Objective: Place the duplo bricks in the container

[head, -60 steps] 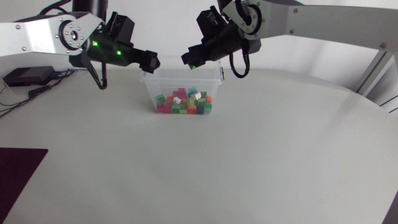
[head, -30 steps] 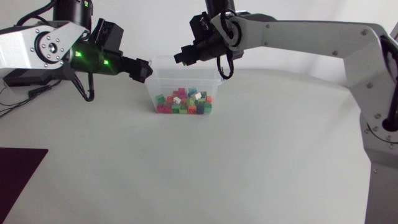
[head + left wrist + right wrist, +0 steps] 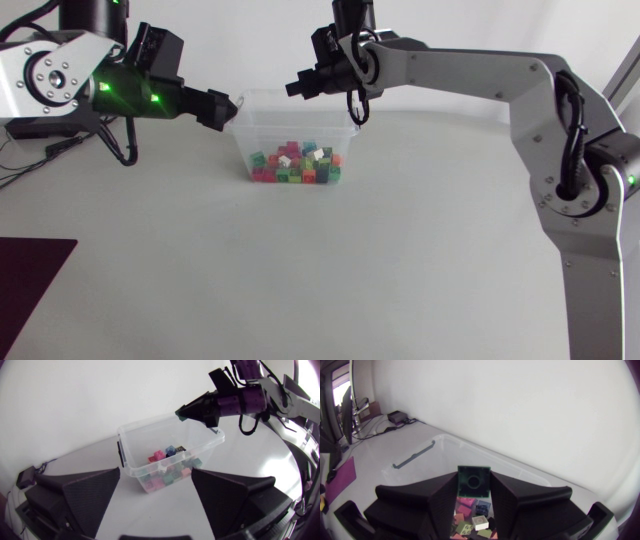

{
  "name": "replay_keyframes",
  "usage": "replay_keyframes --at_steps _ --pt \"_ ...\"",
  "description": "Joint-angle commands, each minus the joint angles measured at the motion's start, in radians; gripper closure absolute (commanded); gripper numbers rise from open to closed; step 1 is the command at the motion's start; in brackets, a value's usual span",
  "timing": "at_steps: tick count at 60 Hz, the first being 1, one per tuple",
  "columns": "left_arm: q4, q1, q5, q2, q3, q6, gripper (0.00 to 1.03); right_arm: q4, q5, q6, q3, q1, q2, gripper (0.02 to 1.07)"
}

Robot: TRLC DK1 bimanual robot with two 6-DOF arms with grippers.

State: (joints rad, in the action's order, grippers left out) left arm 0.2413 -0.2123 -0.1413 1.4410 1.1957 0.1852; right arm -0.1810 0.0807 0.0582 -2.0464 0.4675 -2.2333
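One dark green brick (image 3: 474, 481) is clenched between the fingers of the right tool (image 3: 298, 86), above the container (image 3: 340, 128) rim. Below and just ahead of it, many coloured bricks (image 3: 296, 166) lie heaped inside the container on the tabletop (image 3: 330, 270). Across the container, the left tool (image 3: 224, 107) hangs released, fingers spread, beside the rim.

No writing, label or number can be read anywhere
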Motion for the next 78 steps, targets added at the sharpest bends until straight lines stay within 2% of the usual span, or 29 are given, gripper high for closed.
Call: replay_keyframes --at_steps 1,3,5,7,8,9,10,11,18,26,35,44,57,64,78 --pt "-0.005 0.005 -0.003 -0.031 -0.035 0.020 0.04 -0.029 -0.007 -0.017 -0.081 0.000 -0.048 0.83" --pt "-0.004 0.005 -0.003 -0.036 -0.038 0.020 0.04 -0.080 -0.009 -0.017 -0.135 0.002 -0.075 0.80" --pt "0.000 0.005 -0.003 -0.042 -0.042 0.020 0.04 -0.163 -0.013 -0.017 -0.215 0.005 -0.120 0.60" --pt "0.001 0.005 -0.003 -0.048 -0.047 0.020 0.04 -0.238 -0.013 -0.018 -0.271 0.007 -0.150 0.35" --pt "0.001 0.005 -0.003 -0.048 -0.047 0.020 0.04 -0.238 -0.013 -0.018 -0.271 0.007 -0.150 0.35" --pt "0.001 0.005 -0.003 -0.057 -0.053 0.020 0.04 -0.273 -0.013 -0.017 -0.288 0.008 -0.157 0.14" --pt "0.001 0.005 -0.003 -0.062 -0.059 0.020 0.04 -0.278 -0.013 -0.017 -0.285 0.010 -0.154 0.07" --pt "0.001 0.005 -0.003 -0.065 -0.061 0.020 0.04 -0.284 -0.013 -0.015 -0.282 0.011 -0.152 0.06" --pt "-0.007 0.007 -0.003 -0.102 -0.102 0.022 0.04 -0.295 -0.010 -0.011 -0.213 0.014 -0.091 0.06" --pt "-0.008 0.031 -0.001 -0.142 -0.130 0.025 0.04 -0.244 -0.012 -0.011 -0.058 0.008 0.046 0.06" --pt "-0.016 0.060 -0.001 -0.252 -0.222 0.046 0.04 -0.158 -0.025 0.002 0.201 0.003 0.274 0.06" --pt "-0.046 0.111 0.009 -0.384 -0.320 0.069 0.04 -0.032 -0.088 0.031 0.493 -0.024 0.526 0.06" --pt "-0.086 0.129 0.089 -0.611 -0.504 0.128 0.04 0.051 -0.157 0.077 0.871 -0.095 0.903 0.06" --pt "-0.083 0.140 0.112 -0.740 -0.574 0.126 0.04 0.041 -0.210 0.103 1.046 -0.115 1.144 0.06" --pt "-0.043 0.160 0.115 -0.992 -0.697 0.105 0.04 -0.040 -0.317 0.147 1.223 -0.138 1.469 0.06"
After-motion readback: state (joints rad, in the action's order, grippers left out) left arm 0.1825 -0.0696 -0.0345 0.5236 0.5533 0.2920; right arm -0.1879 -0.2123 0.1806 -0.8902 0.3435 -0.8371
